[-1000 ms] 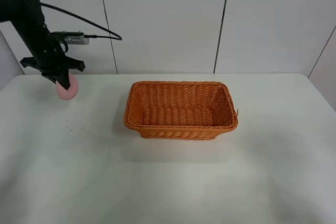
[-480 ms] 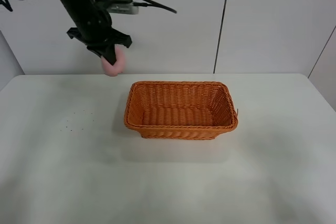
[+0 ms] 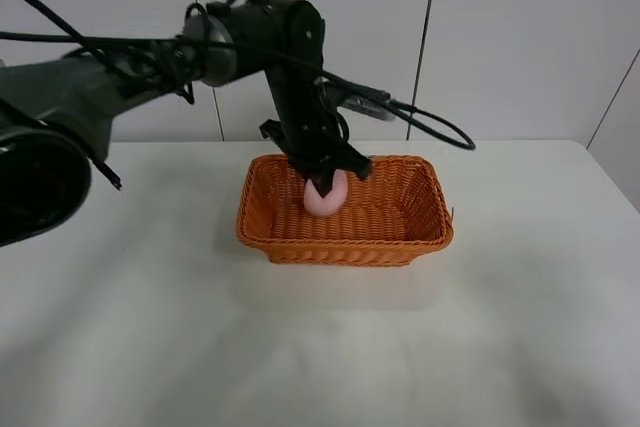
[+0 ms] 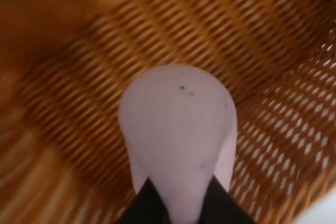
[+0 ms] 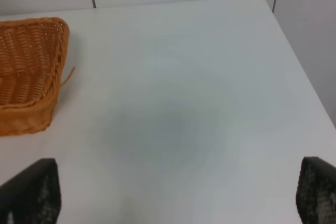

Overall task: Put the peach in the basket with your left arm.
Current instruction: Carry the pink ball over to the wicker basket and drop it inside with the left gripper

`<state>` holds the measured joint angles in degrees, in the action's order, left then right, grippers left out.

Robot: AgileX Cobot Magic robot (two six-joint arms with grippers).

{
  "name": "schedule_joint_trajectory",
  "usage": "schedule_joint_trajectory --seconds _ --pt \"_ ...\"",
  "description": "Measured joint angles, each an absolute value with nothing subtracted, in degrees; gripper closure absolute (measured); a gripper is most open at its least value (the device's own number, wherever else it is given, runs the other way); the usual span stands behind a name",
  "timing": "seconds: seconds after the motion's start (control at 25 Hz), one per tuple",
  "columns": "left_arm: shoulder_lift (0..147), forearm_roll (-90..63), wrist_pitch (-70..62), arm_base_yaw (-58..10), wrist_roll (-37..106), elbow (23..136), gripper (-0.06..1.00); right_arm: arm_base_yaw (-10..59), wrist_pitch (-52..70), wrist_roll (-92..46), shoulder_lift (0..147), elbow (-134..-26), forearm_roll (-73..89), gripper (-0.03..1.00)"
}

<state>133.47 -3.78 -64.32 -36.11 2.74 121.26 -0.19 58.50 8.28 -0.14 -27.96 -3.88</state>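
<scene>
The orange wicker basket [image 3: 400, 237] stands at the middle of the white table. My left arm reaches over from the left, and my left gripper [image 3: 323, 185] is shut on the pale pink peach [image 3: 326, 200], holding it inside the basket's left half, just above the floor. In the left wrist view the peach [image 4: 178, 129] sits between the black fingertips [image 4: 144, 205] with the woven basket wall [image 4: 273, 129] all around it. My right gripper [image 5: 178, 203] is open and empty over bare table to the right of the basket [image 5: 26, 72].
The white table [image 3: 520, 327] extends around the basket. A grey panelled wall [image 3: 520, 37] runs along the back edge. Black cables [image 3: 430, 127] trail from the left arm behind the basket. The table's right edge [image 5: 299, 66] shows in the right wrist view.
My left arm has swung right with the peach, from above the table's far left, past the basket's back left corner, and down into the basket.
</scene>
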Motion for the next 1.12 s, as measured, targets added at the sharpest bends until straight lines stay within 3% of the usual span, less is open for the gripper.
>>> schedule_joint_trajectory --seconds 0.36,0.48,0.6,0.68,0.8,1.12 --pt "138.98 -3.91 -57.18 -36.61 5.69 121.50 0.81 -0.19 58.50 8.28 -0.14 -27.96 -3.88 0.27" --pt "138.98 -3.97 -57.33 -36.61 7.45 121.50 0.61 -0.19 58.50 8.28 -0.14 -27.96 -3.88 0.27" --pt "139.05 -3.92 -58.41 -36.61 8.12 121.50 0.20 -0.19 58.50 8.28 -0.14 -27.96 -3.88 0.27" --pt "139.05 -3.92 -59.13 -36.61 8.12 121.50 0.04 -0.19 58.50 8.28 -0.14 -27.96 -3.88 0.27" --pt "139.05 -3.97 -60.93 -36.61 8.25 121.60 -0.02 -0.19 58.50 8.28 -0.14 -27.96 -3.88 0.27" --pt "134.66 -3.91 -66.51 -35.62 8.25 124.22 -0.04 -0.19 58.50 8.28 -0.14 -27.96 -3.88 0.27"
